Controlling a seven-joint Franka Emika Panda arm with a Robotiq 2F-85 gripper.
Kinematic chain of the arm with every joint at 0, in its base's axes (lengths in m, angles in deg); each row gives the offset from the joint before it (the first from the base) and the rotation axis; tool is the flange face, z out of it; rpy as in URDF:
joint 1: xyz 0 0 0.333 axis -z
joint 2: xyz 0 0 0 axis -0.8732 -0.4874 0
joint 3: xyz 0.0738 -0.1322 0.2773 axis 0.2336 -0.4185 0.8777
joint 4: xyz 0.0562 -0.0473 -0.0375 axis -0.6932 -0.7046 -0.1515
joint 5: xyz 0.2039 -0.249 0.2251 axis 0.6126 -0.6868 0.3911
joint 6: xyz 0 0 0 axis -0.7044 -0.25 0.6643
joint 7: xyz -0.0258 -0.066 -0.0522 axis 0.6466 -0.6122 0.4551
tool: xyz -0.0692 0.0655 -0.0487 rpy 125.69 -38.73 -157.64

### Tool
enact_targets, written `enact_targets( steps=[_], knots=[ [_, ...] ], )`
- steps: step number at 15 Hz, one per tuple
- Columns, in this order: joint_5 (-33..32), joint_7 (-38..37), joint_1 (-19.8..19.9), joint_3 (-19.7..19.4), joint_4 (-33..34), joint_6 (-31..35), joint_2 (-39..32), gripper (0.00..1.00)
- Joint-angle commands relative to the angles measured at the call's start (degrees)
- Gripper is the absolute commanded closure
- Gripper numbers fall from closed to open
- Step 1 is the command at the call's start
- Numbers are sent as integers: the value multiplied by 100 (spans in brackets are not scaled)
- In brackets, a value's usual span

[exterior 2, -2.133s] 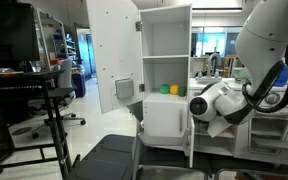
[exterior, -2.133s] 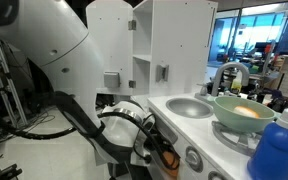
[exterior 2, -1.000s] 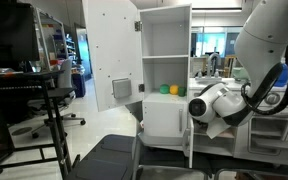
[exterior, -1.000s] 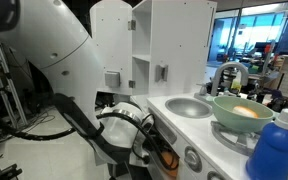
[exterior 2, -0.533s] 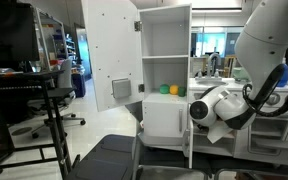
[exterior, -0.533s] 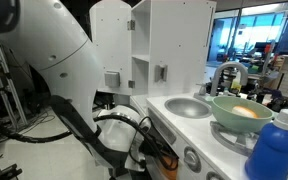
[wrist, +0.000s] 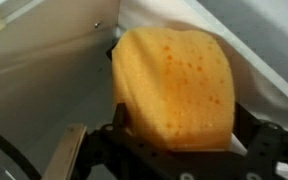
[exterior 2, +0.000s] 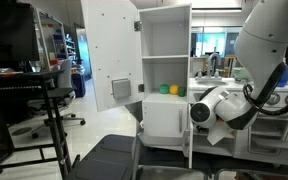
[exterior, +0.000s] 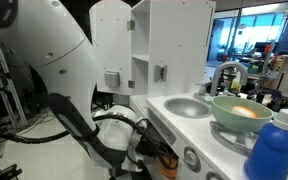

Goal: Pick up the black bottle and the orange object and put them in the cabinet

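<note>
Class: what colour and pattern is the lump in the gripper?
The orange object is yellow-orange with darker speckles; wrist view.

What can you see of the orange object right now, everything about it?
The orange object fills the middle of the wrist view. It is a rounded, blocky lump, yellow-orange with darker orange speckles near its top, and looks matte and sponge-like. It sits between the dark fingers of the gripper, which are wide open, so it does not appear held. White panels lie behind and beside it, but contact with them cannot be told.
</note>
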State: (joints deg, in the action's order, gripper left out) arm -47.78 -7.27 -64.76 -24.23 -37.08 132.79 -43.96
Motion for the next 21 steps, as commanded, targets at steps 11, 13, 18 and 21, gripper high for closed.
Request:
enact_targets(
  steps=[11,13,18,21],
  knots=[
    [-1523,-1509,-192,516,-553,-481,314,0],
    [-1731,-1739,-202,588,-861,-528,500,0],
    [-2132,-2195,-160,841,-1627,-968,935,0],
    [-2166,-2323,-113,1037,-2436,-1157,1514,0]
  ],
)
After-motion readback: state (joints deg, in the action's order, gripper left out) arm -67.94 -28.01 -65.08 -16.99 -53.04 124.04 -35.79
